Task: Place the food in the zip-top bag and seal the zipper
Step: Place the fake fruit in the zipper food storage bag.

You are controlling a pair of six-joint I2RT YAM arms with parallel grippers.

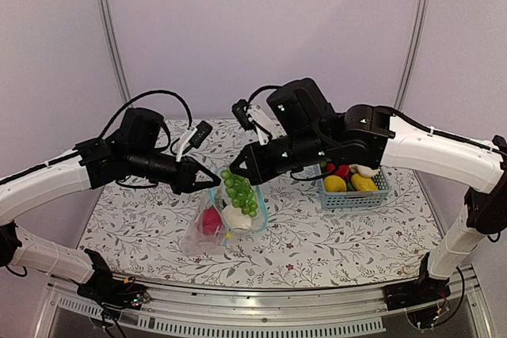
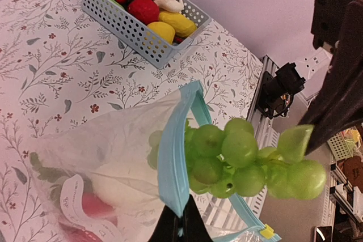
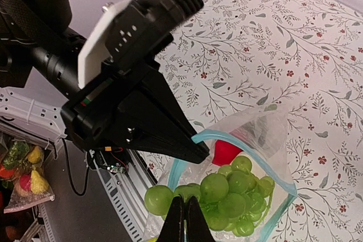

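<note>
Our left gripper [image 2: 180,226] pinches the floppy zipper [image 2: 172,162]; our right gripper [image 1: 234,170] clamps the light, squashy-looking green bunch [image 1: 240,192] (we'd grab the stem) over the zip-top bag [image 1: 194,239].

Plain pale lilac walls [image 1: 261,21] all round here, with two slim metal uprights [image 1: 111,29] running up the back, one upper left and one upper right. The counter [image 1: 341,235] wears a white cloth printed with grey leafy vines and tiny red flowers. There's a ribbed aluminium rail [image 1: 261,297] along the bottom edge. Light's soft and even, a bit pinkish. Grey floor [image 3: 74,213] shows lower left in the right wrist view.
</note>
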